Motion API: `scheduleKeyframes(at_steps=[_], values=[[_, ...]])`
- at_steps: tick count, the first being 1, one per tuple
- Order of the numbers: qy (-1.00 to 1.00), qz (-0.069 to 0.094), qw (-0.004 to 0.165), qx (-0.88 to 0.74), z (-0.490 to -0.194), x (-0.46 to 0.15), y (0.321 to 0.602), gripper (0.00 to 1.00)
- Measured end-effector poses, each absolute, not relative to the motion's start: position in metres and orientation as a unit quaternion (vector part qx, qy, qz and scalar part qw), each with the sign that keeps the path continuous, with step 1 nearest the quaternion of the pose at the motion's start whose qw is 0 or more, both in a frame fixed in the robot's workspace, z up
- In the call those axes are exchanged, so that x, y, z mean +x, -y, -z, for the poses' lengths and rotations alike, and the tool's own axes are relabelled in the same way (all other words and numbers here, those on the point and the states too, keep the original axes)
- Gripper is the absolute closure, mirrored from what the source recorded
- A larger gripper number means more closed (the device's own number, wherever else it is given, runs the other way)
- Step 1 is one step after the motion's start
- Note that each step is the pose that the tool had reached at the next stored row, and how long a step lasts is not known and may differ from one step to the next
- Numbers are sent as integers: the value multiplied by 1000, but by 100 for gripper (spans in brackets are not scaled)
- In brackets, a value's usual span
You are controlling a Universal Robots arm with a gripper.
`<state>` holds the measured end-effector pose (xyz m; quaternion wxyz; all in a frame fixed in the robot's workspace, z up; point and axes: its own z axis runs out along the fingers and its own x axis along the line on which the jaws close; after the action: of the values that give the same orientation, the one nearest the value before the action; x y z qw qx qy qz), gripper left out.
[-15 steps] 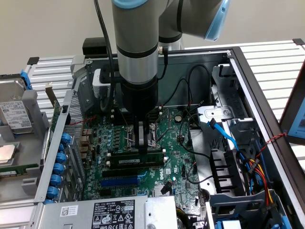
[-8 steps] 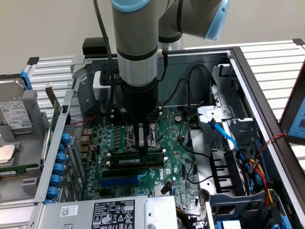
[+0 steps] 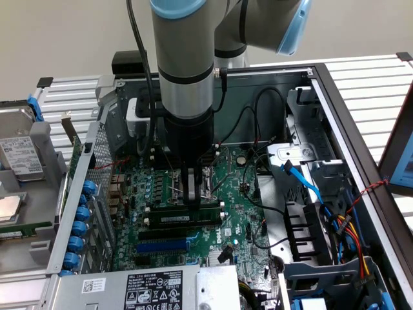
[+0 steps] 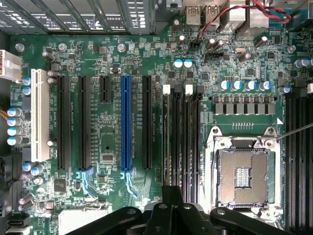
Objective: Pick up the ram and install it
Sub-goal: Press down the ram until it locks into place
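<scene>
The grey robot arm reaches down into the open black computer case (image 3: 335, 97), its dark end effector (image 3: 193, 197) low over the green motherboard (image 3: 245, 213), right at the long black memory slots (image 3: 184, 223). A long narrow green stick with a pale sticker, the ram (image 3: 184, 219), lies along those slots just below the fingertips; whether it is fully seated cannot be told, nor whether the fingers are clenched on it or released. In the wrist view the end effector's black body (image 4: 171, 215) sits over the near ends of the memory slots (image 4: 181, 137), with the open silver processor socket (image 4: 242, 176) just beside them and the blue expansion slot (image 4: 126, 122) further off. Inside the case, at the exterior view's right, a grey metal drive cage (image 3: 303, 155) holds blue, red and yellow cables (image 3: 342, 226). Outside it, at the exterior view's left, a silver hard drive (image 3: 19, 155) rests on the slatted metal surface (image 3: 368, 77).
</scene>
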<state>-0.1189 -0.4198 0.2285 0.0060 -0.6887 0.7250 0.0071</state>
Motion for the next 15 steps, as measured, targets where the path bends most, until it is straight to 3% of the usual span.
scheduleKeyframes(at_steps=[15], values=[[-725, -2, 12, -689, -230, -129, 419, 90]])
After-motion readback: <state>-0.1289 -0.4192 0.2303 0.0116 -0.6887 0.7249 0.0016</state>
